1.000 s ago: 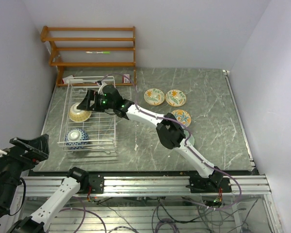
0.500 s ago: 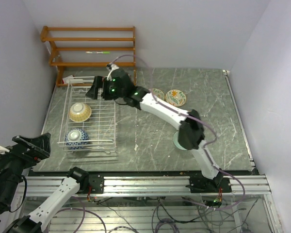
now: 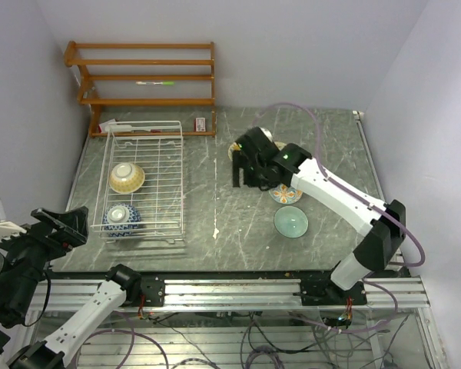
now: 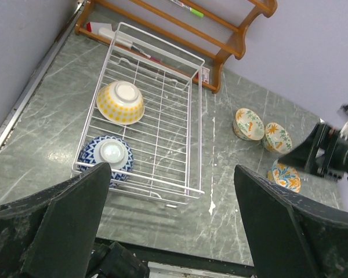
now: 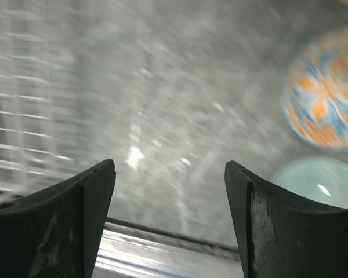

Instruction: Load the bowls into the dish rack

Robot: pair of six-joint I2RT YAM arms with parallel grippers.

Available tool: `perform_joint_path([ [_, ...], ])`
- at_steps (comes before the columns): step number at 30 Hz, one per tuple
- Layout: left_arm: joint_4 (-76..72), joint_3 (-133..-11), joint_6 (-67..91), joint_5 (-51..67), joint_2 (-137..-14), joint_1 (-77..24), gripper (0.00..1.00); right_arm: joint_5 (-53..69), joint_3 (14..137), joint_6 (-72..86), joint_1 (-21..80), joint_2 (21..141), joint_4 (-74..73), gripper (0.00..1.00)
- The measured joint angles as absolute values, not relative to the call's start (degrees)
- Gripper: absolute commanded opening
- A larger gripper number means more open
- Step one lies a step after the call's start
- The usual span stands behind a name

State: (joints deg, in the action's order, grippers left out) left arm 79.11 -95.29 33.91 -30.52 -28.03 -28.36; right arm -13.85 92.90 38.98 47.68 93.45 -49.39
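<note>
The white wire dish rack (image 3: 142,154) (image 4: 162,104) stands at the table's left. Two bowls lie upside down in it: a yellow one (image 3: 127,177) (image 4: 120,102) and a blue one (image 3: 123,218) (image 4: 107,155). My right gripper (image 3: 237,171) (image 5: 169,167) hangs open and empty over the table, right of the rack. Just beside it sit an orange-and-blue bowl (image 3: 284,194) (image 5: 325,107) and a mint green bowl (image 3: 290,221) (image 5: 316,182). Two more patterned bowls (image 4: 248,123) (image 4: 277,136) stand further back. My left gripper (image 3: 58,229) (image 4: 171,169) is open and empty, high at the near left.
A brown wooden slatted shelf (image 3: 142,77) stands against the back wall behind the rack. A small red-and-white item (image 3: 201,124) lies at its foot. Walls close in on the left and right. The aluminium rail (image 3: 230,292) runs along the near edge.
My right arm has swung from over the rack, beside the yellow bowl, to the right and now hangs near the loose bowls. The yellow bowl stays in the rack.
</note>
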Motion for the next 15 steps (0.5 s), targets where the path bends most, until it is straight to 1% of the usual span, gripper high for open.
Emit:
perform_joint_path([
  [4,77.8,-93.4,34.4,-30.0,-27.5,-28.4,0.99,-14.0,80.9,40.8,44.7,89.3,-56.7,0.70],
  [7,77.1,-92.9,34.9,-29.5,-27.5,-28.5,0.99,-13.6,74.8,42.5,44.2,85.4,-59.3,0.69],
  [11,76.5,-91.5,35.7,-29.3,-26.8,-28.5,0.99,-12.9,68.6,43.7,44.1,80.7,-59.8,0.68],
  [15,76.5,-90.8,36.7,-29.2,-25.4,-28.6,0.99,-12.7,66.2,43.9,43.6,81.3,-58.5,0.66],
])
